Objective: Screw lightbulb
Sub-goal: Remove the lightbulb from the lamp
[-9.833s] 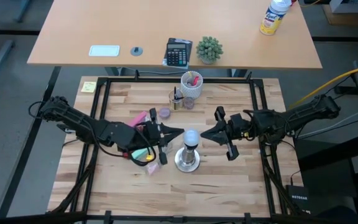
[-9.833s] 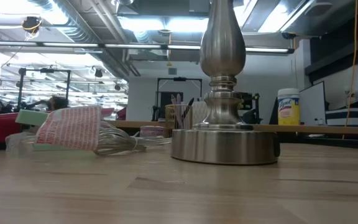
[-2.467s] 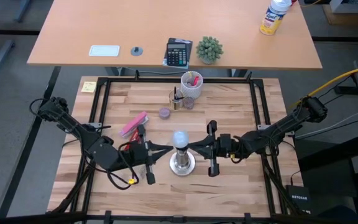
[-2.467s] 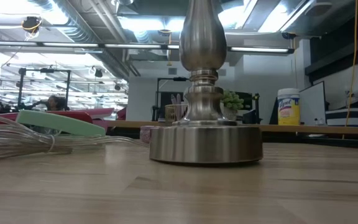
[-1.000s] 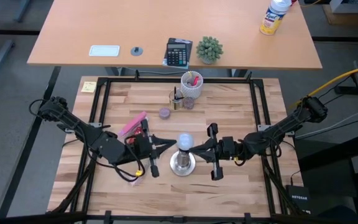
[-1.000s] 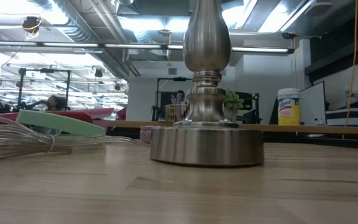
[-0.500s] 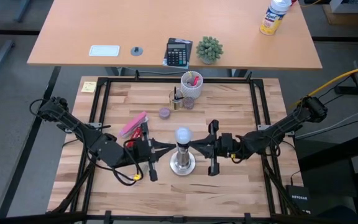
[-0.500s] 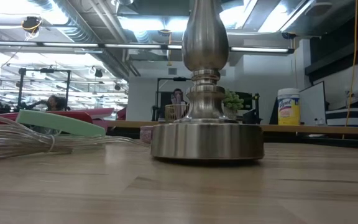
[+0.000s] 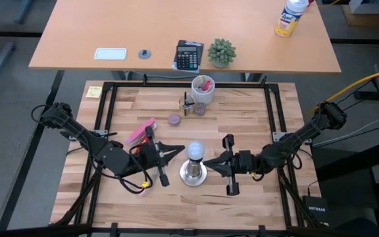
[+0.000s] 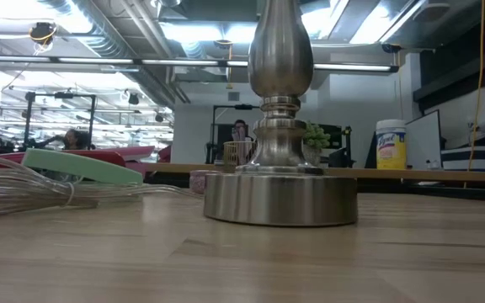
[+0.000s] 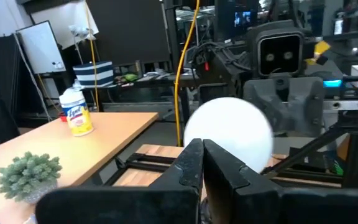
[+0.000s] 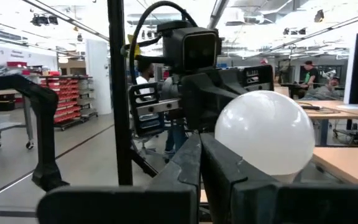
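Note:
The frosted-white lightbulb [image 9: 195, 151] stands upright on top of the silvery socket stand [image 10: 280, 126]. The stand's round base [image 9: 193, 173] rests on the table's middle. The bulb's screw base is hidden. My left gripper [image 9: 180, 148] is shut and points level at the globe [image 11: 235, 134] from the table's left. My right gripper [image 9: 212, 163] is also shut. It points at the globe [image 12: 266, 140] from the right, a little nearer the near edge. My left gripper's shut fingertips [image 11: 194, 155] lie close to the globe's left side [image 11: 194, 127], coming level from the table's left. My right gripper's shut fingertips [image 12: 194, 152] lie close to the globe's right side [image 12: 225, 146], slanting slightly upward from the right. Neither view shows plainly whether the tips touch.
A pink pack [image 9: 141, 131] lies to the left behind my left arm. A white cup with pens [image 9: 202, 89], a small jar [image 9: 187, 105] and a purple piece [image 9: 174, 119] stand toward the far edge. A clear cord and a green piece [image 10: 82, 164] lie left of the stand.
My left gripper has moved its tips a little. My right gripper has shifted slightly toward the near edge. The stand with the bulb rocked a little and stands upright again. Both grippers stay shut.

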